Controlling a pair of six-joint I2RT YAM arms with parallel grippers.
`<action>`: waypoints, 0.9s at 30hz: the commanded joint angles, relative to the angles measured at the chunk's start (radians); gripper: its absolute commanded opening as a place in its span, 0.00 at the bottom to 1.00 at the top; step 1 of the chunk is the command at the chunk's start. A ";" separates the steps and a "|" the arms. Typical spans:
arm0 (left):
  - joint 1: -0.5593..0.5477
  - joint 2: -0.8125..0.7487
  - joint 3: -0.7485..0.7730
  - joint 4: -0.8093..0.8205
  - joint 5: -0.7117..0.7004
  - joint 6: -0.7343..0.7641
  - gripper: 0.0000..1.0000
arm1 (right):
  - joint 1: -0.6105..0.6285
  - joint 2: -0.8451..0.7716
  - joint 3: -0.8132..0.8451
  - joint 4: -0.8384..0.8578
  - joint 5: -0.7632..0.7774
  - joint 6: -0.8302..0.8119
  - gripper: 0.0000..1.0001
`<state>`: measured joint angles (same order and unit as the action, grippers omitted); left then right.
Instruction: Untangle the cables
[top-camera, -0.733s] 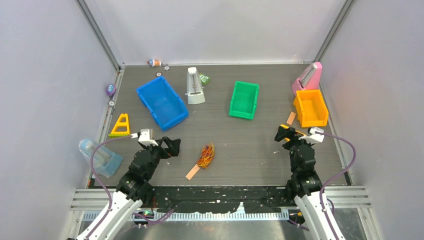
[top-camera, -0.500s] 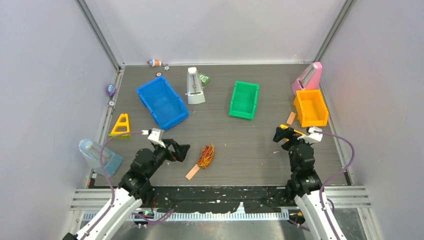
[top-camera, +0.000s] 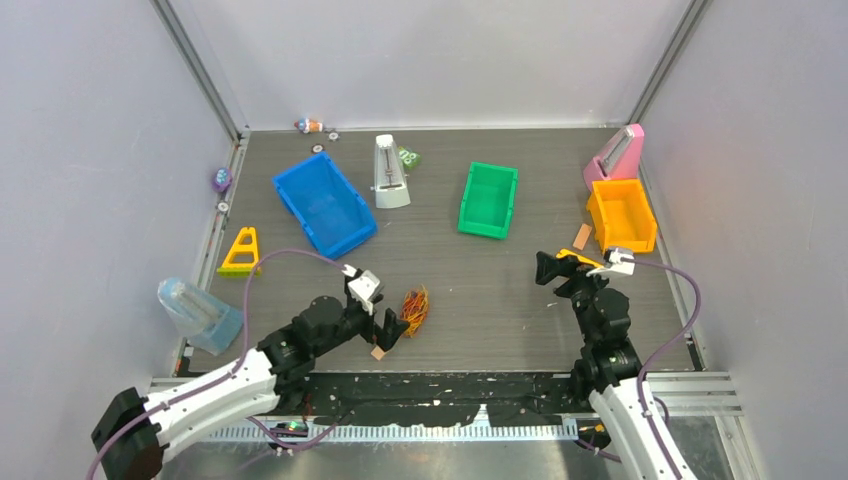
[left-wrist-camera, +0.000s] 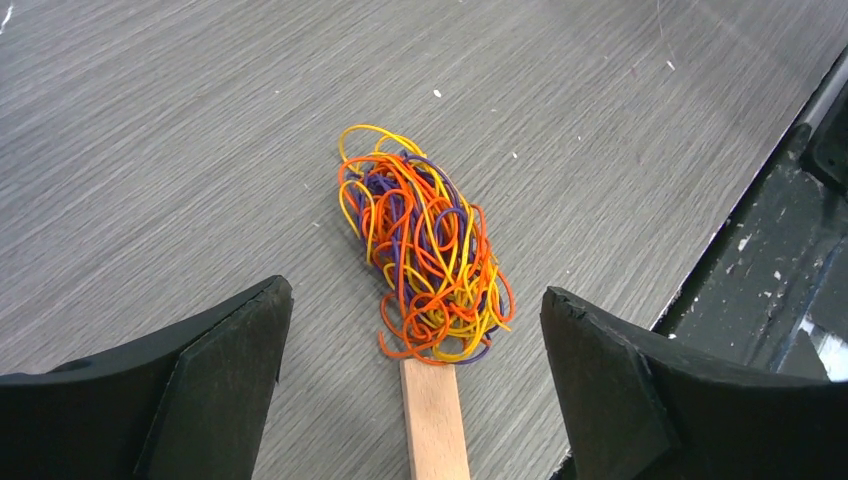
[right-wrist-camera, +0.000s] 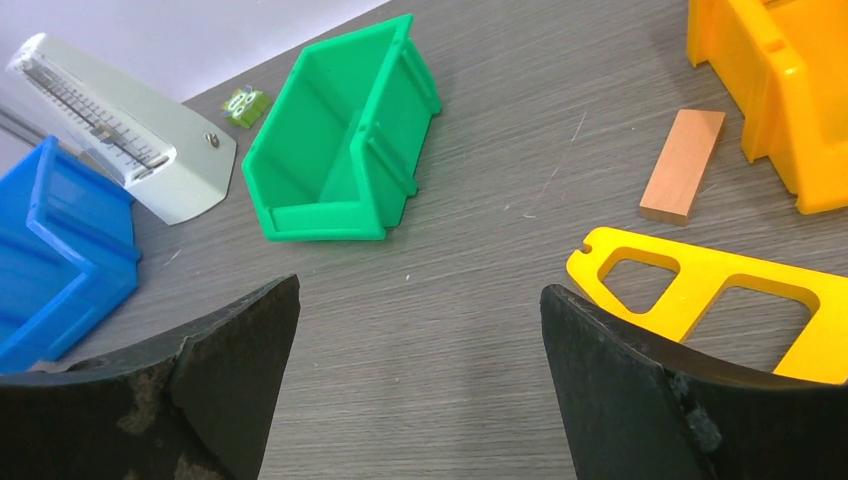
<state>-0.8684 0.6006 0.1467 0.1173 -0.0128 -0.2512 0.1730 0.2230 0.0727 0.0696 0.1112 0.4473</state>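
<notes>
The cables (left-wrist-camera: 425, 250) are one tight tangle of thin orange, yellow and purple strands lying on the grey table (left-wrist-camera: 150, 150). In the top view the cables (top-camera: 413, 309) sit near the front middle. My left gripper (left-wrist-camera: 415, 290) is open, low over the tangle's near end, one black finger on each side and touching nothing. In the top view the left gripper (top-camera: 388, 328) is just left of the bundle. My right gripper (top-camera: 556, 268) is open and empty, far to the right. In its own view the right gripper (right-wrist-camera: 420, 290) frames bare table.
A flat wooden stick (left-wrist-camera: 435, 420) lies with its end under the tangle. Behind stand a blue bin (top-camera: 325, 205), white metronome (top-camera: 389, 172), green bin (top-camera: 488, 200), orange bin (top-camera: 621, 215) and pink metronome (top-camera: 613, 155). A yellow frame (right-wrist-camera: 700, 290) and wood block (right-wrist-camera: 683, 165) lie by the right gripper.
My left arm has swung right, bringing its open gripper up to the tangle. The right gripper has shifted a little left. The cables have not moved.
</notes>
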 joint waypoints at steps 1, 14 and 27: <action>-0.023 0.107 0.083 0.061 -0.002 0.039 0.92 | 0.000 0.057 0.010 0.080 -0.029 -0.008 0.95; -0.022 0.449 0.250 -0.006 0.155 0.054 0.48 | 0.000 0.080 0.006 0.102 -0.044 -0.013 0.95; 0.219 0.568 0.369 0.110 0.480 -0.039 0.00 | 0.128 0.434 0.202 0.269 -0.296 -0.050 1.00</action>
<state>-0.6815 1.1114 0.4194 0.1349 0.3393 -0.2554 0.2440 0.5533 0.1097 0.2470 -0.1371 0.4171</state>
